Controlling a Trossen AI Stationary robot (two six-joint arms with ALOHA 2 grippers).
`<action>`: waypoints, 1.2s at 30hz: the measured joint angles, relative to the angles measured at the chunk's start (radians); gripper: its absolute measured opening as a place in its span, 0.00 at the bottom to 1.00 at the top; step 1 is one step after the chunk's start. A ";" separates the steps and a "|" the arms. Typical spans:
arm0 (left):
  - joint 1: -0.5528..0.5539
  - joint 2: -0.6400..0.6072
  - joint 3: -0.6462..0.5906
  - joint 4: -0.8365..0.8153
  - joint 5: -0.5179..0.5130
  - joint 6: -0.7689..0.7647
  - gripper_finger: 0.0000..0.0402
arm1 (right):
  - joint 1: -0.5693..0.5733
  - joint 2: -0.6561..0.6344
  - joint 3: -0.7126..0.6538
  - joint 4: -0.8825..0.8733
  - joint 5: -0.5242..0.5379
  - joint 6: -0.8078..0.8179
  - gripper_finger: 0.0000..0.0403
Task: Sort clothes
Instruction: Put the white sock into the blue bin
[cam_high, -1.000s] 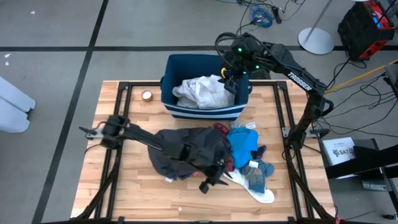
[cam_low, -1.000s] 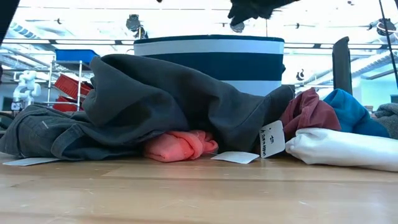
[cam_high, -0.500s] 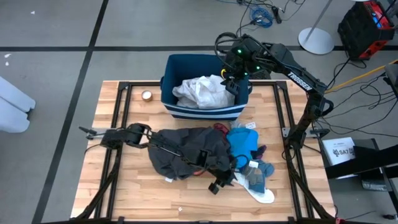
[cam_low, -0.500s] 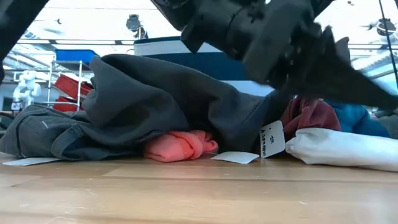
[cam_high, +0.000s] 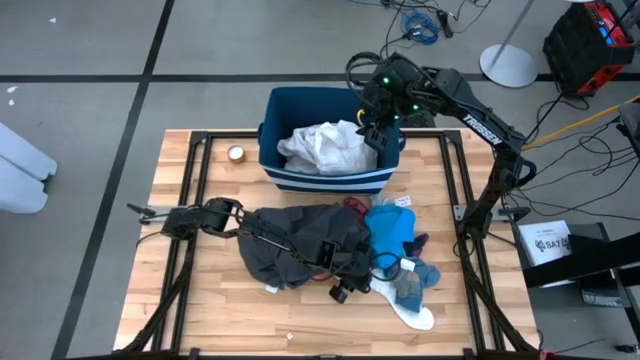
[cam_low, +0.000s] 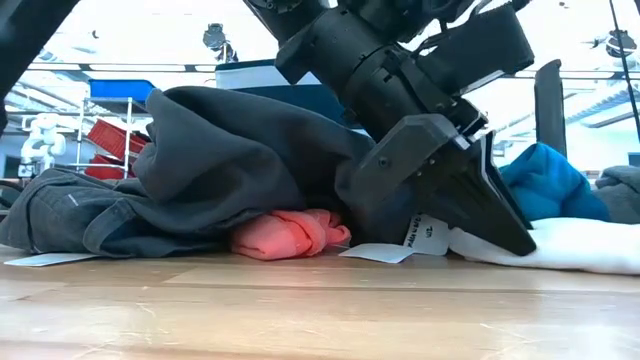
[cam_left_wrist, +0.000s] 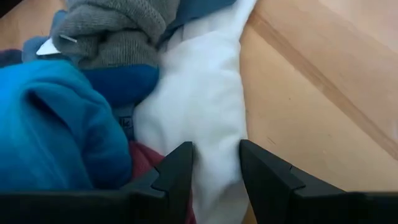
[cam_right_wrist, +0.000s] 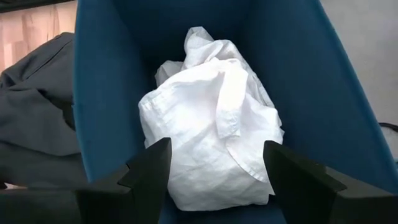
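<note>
Left end effector (cam_high: 352, 289), fingers parted, low over a white garment (cam_left_wrist: 205, 118) on the bench (cam_high: 220, 320); right end effector (cam_high: 372, 135) open above the bin (cam_high: 300, 100).

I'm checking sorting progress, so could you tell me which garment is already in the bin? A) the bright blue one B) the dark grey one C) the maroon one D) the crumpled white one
D: the crumpled white garment lies inside the bin, under the open right gripper, while the grey, bright blue and maroon ones lie on the table.
</note>
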 joint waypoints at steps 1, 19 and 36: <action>0.000 0.000 0.000 0.001 -0.001 0.000 0.36 | -0.001 0.000 0.000 0.001 0.000 -0.002 0.61; -0.014 0.002 0.000 -0.004 -0.082 -0.006 0.03 | -0.004 -0.012 0.000 0.014 0.001 0.035 0.61; -0.002 -0.375 0.006 -0.257 0.123 -0.023 0.02 | 0.001 -0.267 0.000 0.105 0.030 0.091 0.61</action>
